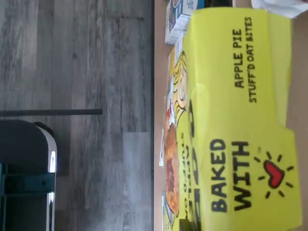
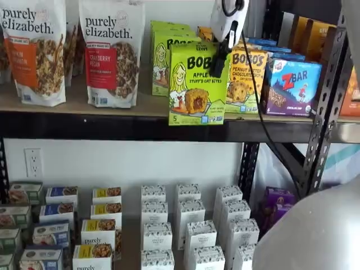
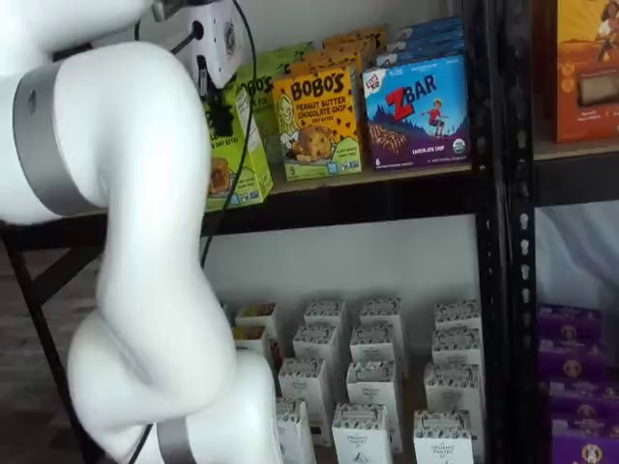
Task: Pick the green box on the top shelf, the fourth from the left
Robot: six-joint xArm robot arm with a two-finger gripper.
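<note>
Overhanging the top shelf (image 2: pixel 112 121) front edge, green box (image 2: pixel 198 84); gripper (image 2: pixel 218 66) fingertips partly hidden, clamped on its top

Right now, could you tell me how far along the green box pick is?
Done: the green box sits pulled forward, overhanging the front edge of the top shelf, ahead of the other green cartons. In hand: the hand is at the box's upper right; whether its fingers are closed on it cannot be told. Left: drawing the box clear of the shelf.
</note>
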